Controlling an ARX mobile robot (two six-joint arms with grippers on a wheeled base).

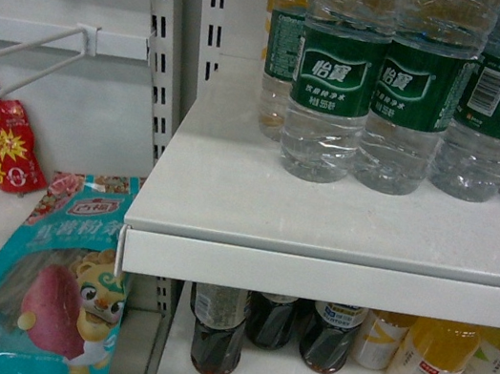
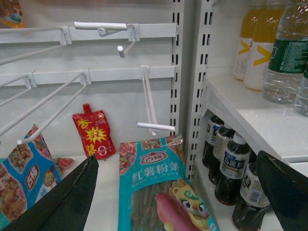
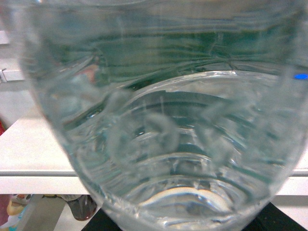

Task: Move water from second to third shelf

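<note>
In the right wrist view a water bottle [image 3: 159,120] fills nearly the whole picture. It stands upright, its long axis vertical, right against the camera, with its base showing below the edge of a white shelf [image 3: 33,159]. A judgement can be made that it sits inside the right gripper, but the fingers are only partly seen, so whether it is closed on the bottle cannot be told. The right arm is therefore much the nearer one.

The left gripper [image 2: 178,192] is seen wide open and empty, its two dark fingers [image 2: 62,202] spread apart, and it is pointed at the left bay, away from the water.

Near on the left, a teal snack bag [image 1: 46,297] is lying, and a red pouch [image 1: 6,144] is leaning farther back. Dark bottles [image 1: 219,337] and yellow bottles [image 1: 432,364] are found below the shelf. Farther on the shelf, a row of green-labelled water bottles [image 1: 337,77] is standing close together. These neighbours could be knocked when one bottle is drawn out.
</note>
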